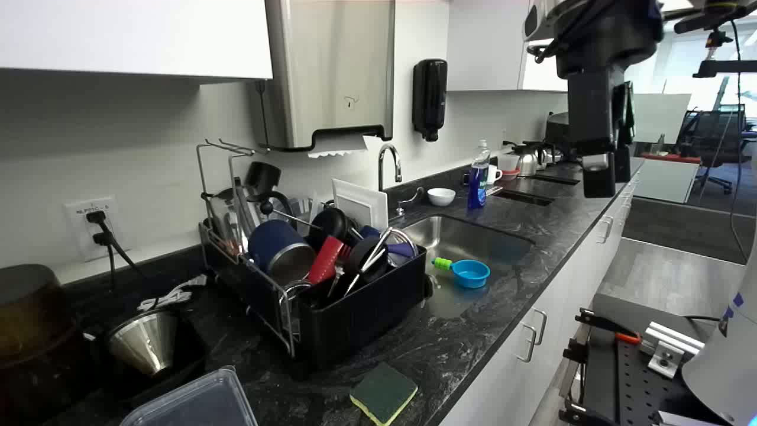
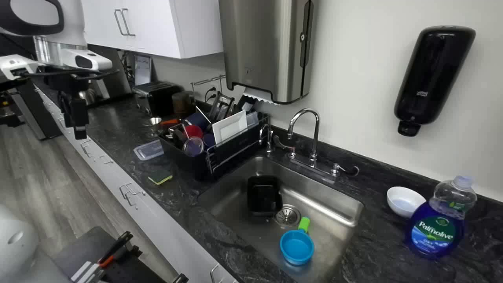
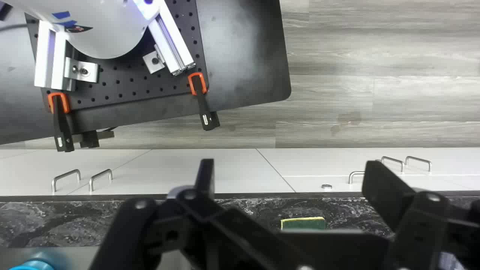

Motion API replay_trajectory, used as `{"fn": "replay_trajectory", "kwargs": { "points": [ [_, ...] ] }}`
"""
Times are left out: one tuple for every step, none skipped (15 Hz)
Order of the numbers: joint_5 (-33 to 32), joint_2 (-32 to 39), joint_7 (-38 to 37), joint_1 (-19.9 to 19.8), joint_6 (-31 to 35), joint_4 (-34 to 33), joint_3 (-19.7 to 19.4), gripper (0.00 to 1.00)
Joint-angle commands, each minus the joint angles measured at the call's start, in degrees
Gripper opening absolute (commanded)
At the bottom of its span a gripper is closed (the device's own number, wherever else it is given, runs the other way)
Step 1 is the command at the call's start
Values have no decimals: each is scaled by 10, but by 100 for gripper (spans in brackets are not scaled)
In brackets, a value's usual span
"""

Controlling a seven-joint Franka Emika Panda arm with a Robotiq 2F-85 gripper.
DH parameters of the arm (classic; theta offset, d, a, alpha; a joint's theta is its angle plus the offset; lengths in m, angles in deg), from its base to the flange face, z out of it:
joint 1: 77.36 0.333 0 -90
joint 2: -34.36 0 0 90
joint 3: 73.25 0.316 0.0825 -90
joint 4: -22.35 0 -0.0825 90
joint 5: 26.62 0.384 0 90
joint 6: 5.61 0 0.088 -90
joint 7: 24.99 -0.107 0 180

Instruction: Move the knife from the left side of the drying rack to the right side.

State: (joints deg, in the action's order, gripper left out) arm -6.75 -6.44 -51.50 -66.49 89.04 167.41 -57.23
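My gripper [image 3: 290,183] spread wide, well apart from the crowded rack [image 1: 366,313]; I can't reliably pick out the knife there.

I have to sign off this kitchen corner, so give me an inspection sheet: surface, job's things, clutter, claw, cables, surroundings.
Surface: dark counter, steel sink set in.
Job's things: rack crowded with dishes; no knife clearly identifiable.
Clutter: sponge, soap bottle on the counter; blue pan in the sink.
Claw: open, holding nothing, apart from the rack.
Cables: black cords plugged into the wall outlet.
Surroundings: white cabinets, towel dispenser on the wall.
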Motion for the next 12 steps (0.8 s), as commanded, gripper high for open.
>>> {"fn": "replay_trajectory", "kwargs": {
  "points": [
    [4,-1,5,-9,-3,-1,7,100],
    [4,-1,5,-9,-3,-1,7,100],
    [4,-1,5,-9,-3,-1,7,100],
    [4,-1,5,-9,-3,-1,7,100],
    [4,-1,5,-9,-3,-1,7,100],
    [4,-1,5,-9,-3,-1,7,100],
    [4,-1,5,-9,-3,-1,7,100],
    [4,-1,5,-9,-3,-1,7,100],
    [4,-1,5,-9,-3,-1,7,100],
    [4,-1,5,-9,-3,-1,7,100],
    [3,1,17,-8,3,0,4,100],
    [-5,9,34,-5,-6,-3,1,100]
  ]
}}
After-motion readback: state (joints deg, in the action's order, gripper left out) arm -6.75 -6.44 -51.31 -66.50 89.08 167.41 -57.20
